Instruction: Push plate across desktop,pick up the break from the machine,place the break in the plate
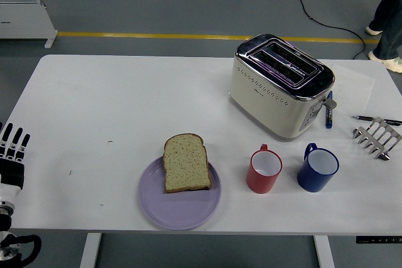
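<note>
A slice of bread lies flat on a lilac plate near the front edge of the white worktop, the slice set toward the plate's far side and overhanging its rim slightly; behind and to the right stands a cream toaster with chrome top, both slots dark; in front of the toaster a red mug and a blue mug sit side by side, apart from each other and from the plate; a blue marker lies just beside the toaster's right end, with a metal toast rack and a pen near the right edge; the robot's left hand rests off the worktop's left edge, fingers straight and spread, holding nothing; a person's legs stand on the floor at upper right.
</note>
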You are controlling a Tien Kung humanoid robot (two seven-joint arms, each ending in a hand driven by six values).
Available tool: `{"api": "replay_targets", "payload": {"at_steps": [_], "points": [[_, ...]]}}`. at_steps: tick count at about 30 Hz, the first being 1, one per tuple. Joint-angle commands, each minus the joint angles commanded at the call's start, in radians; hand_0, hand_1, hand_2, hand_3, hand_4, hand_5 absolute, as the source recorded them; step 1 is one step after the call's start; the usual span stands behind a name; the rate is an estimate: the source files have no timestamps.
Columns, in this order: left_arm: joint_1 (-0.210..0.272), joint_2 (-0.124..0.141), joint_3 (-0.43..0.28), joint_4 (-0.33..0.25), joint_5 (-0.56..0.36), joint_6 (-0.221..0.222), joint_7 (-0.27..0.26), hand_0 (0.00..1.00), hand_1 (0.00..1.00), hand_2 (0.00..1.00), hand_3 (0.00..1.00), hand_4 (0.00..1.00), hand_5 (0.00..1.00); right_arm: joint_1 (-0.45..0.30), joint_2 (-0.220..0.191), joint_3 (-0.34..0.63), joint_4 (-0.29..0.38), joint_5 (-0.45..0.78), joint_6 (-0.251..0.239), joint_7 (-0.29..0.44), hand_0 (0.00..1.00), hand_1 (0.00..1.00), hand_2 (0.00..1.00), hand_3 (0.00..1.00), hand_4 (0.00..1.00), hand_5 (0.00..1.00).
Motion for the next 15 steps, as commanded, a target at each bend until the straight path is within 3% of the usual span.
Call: {"api": "replay_targets", "payload": {"at_steps": [4,15], "points": [[0.004,0.0,0.005,0.0,0.0,0.0,0.0,0.791,0.781,0.805,0.758,0.556,0.998,-0.014,0.0,0.013,-0.005,-0.014,0.022,-0.014,0.807,0.793,0.808,0.808,0.555,0.466],[0.019,0.0,0.016,-0.006,0.002,0.003,0.0,0.791,0.782,0.805,0.758,0.555,0.998,-0.029,0.009,0.033,-0.023,-0.005,0.023,-0.018,0.797,0.79,0.796,0.794,0.541,0.49]]}}
